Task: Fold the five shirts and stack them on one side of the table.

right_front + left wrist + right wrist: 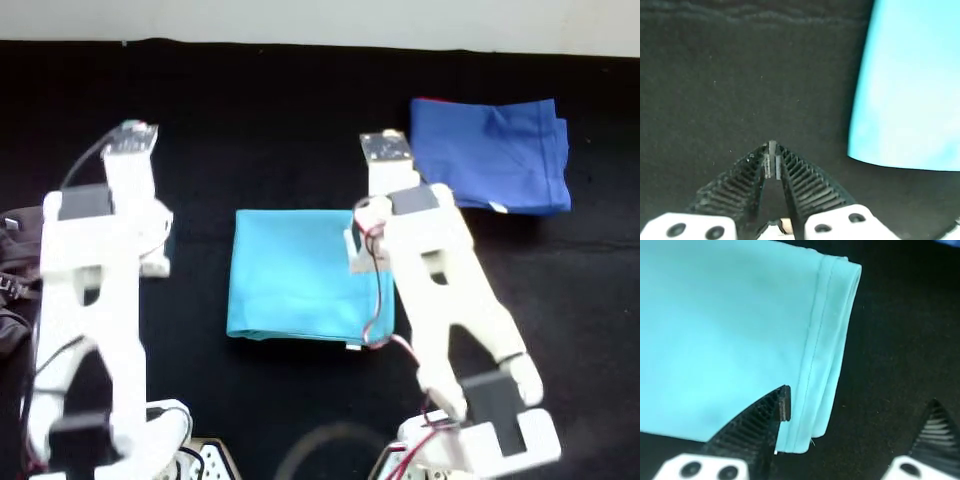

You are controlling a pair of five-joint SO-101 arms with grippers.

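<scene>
A light blue folded shirt (295, 275) lies flat in the middle of the black table (250, 120). My right arm (430, 250) stands over the shirt's right edge. In its wrist view my right gripper (860, 397) is open, one finger (772, 410) above the light blue shirt (725, 335) beside the hemmed edge, the other over bare table. A folded dark blue shirt (490, 155) lies at the far right with a sliver of red under its far left corner. My left arm (100, 260) stands left of the light blue shirt. My left gripper (771, 147) is shut and empty over black table, apart from the shirt (910, 85).
A dark heap of cloth (15, 270) sits at the table's left edge beside my left arm. Both arm bases stand along the near edge. A pale wall runs behind the table's far edge.
</scene>
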